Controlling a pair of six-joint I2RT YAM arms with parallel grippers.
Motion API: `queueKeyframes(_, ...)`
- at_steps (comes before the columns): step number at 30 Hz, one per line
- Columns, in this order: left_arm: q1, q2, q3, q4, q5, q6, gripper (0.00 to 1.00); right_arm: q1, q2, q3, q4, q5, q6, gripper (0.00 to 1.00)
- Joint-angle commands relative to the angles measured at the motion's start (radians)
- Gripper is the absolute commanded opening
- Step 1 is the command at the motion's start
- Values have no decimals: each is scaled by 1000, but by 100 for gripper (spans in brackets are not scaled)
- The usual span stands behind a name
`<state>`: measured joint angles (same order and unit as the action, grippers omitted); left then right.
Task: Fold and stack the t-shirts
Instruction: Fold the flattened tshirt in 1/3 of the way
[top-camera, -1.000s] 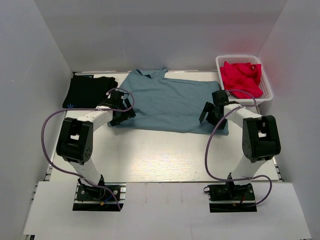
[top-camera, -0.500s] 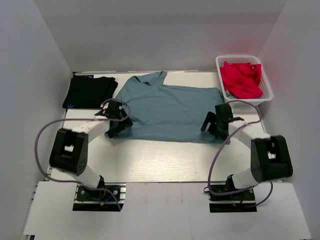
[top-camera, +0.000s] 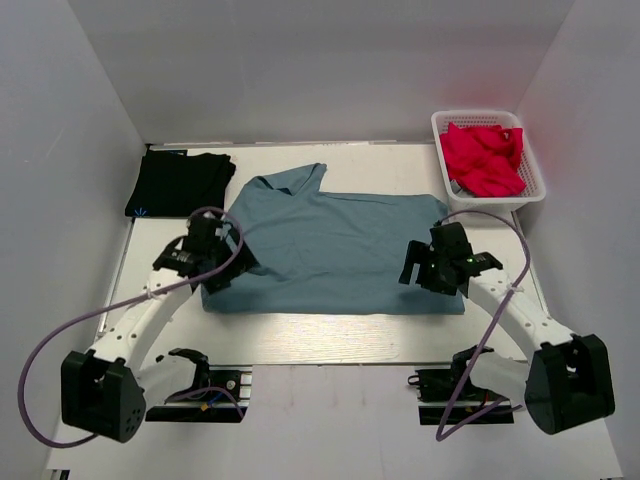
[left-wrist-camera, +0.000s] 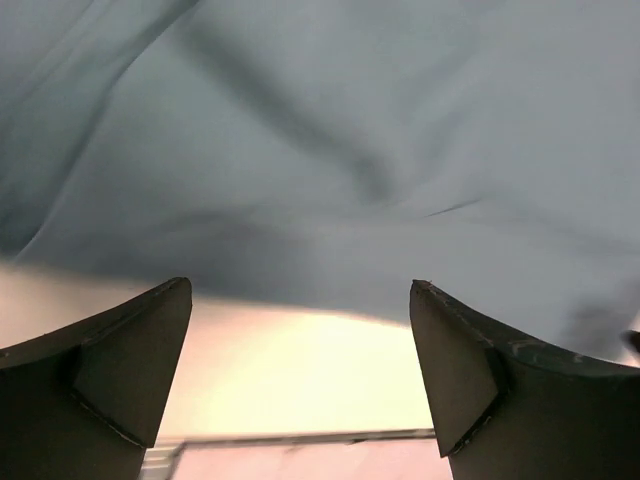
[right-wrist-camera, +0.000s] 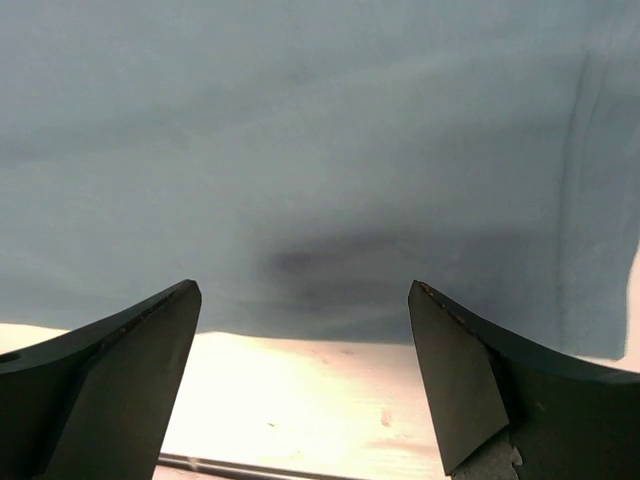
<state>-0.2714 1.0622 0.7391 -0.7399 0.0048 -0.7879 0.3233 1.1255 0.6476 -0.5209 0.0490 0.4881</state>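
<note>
A dusty blue-grey t-shirt (top-camera: 330, 245) lies spread flat across the middle of the table, collar toward the left. My left gripper (top-camera: 218, 265) hovers at its near left corner and my right gripper (top-camera: 428, 268) at its near right edge. In the left wrist view the left gripper (left-wrist-camera: 300, 290) stands open over bare table, with the shirt's edge (left-wrist-camera: 350, 130) just beyond the tips. The right gripper (right-wrist-camera: 300, 290) is also open, with the edge (right-wrist-camera: 300, 150) ahead of it. A black t-shirt (top-camera: 178, 183) lies folded at the back left.
A white basket (top-camera: 530, 190) holding red cloth (top-camera: 483, 157) stands at the back right corner. White walls close in the table on three sides. A strip of bare white tabletop (top-camera: 320, 335) runs between the shirt and the arm bases.
Both arms have drawn back toward the near edge, and the blue-grey shirt has slid nearer with them. Its near edge now lies lower on the table.
</note>
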Motion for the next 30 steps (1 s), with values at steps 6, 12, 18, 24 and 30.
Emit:
queueKeyframes(6, -34, 453, 379, 200, 139, 144, 100, -6, -5, 130, 68, 46, -2, 90)
queueKeyframes(12, -104, 790, 718, 90, 103, 197, 97, -10, 121, 213, 12, 173, 38, 90)
queueKeyframes(18, -164, 963, 855, -42, -58, 211, 83, -24, 209, 234, -4, 187, 53, 90)
queueKeyframes(24, -186, 981, 867, -55, -169, 176, 68, -39, 237, 218, 9, 176, 38, 90)
queueKeyframes(30, -204, 1042, 901, -87, -169, 176, 51, -55, 243, 202, 19, 170, 37, 90)
